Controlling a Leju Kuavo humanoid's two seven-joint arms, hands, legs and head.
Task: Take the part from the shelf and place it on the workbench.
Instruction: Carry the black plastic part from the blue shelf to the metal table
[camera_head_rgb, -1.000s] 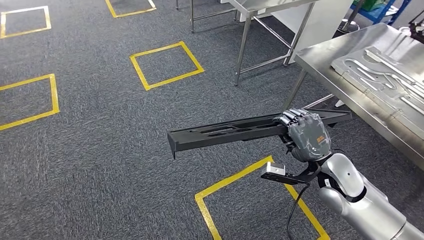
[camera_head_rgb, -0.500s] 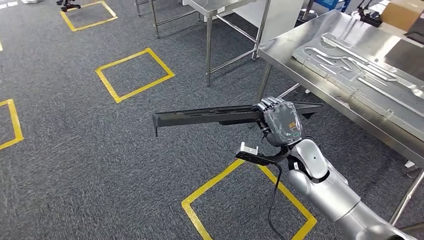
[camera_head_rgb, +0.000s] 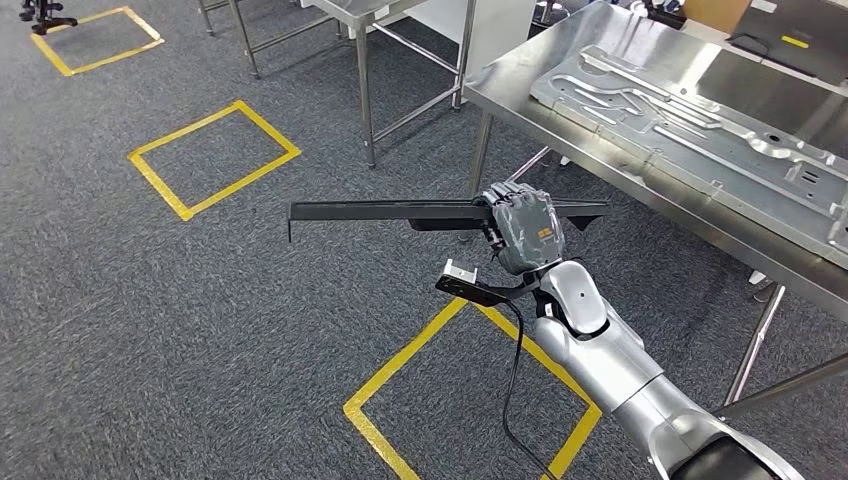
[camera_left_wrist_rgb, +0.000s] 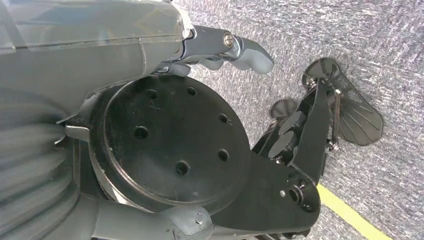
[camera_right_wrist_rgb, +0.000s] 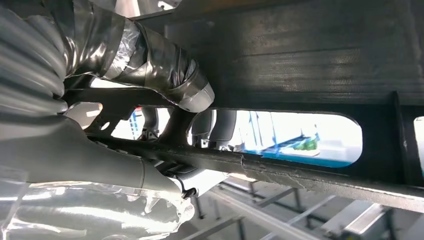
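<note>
In the head view my right hand (camera_head_rgb: 522, 230) grips a long black slotted part (camera_head_rgb: 380, 211) near its right end. The part lies level above the carpet, its far tip pointing away from the steel workbench (camera_head_rgb: 520, 75). A shaped metal fixture plate (camera_head_rgb: 690, 110) lies on the bench top. In the right wrist view my taped thumb (camera_right_wrist_rgb: 155, 60) wraps over the black part (camera_right_wrist_rgb: 310, 60), and daylight shows through a slot in it. My left hand (camera_left_wrist_rgb: 225, 50) hangs over the floor with its thumb out and nothing in it.
The steel legs of a second table (camera_head_rgb: 365, 90) stand beyond the part. Yellow tape squares (camera_head_rgb: 215, 160) mark the grey carpet, one (camera_head_rgb: 470, 400) under my right arm. A bench leg (camera_head_rgb: 755, 345) slants down at the right. A cardboard box (camera_head_rgb: 715, 12) sits at the bench's back.
The camera has turned toward the workbench, which now reaches further into the picture. My right hand still holds the part, now closer to the bench's front edge.
</note>
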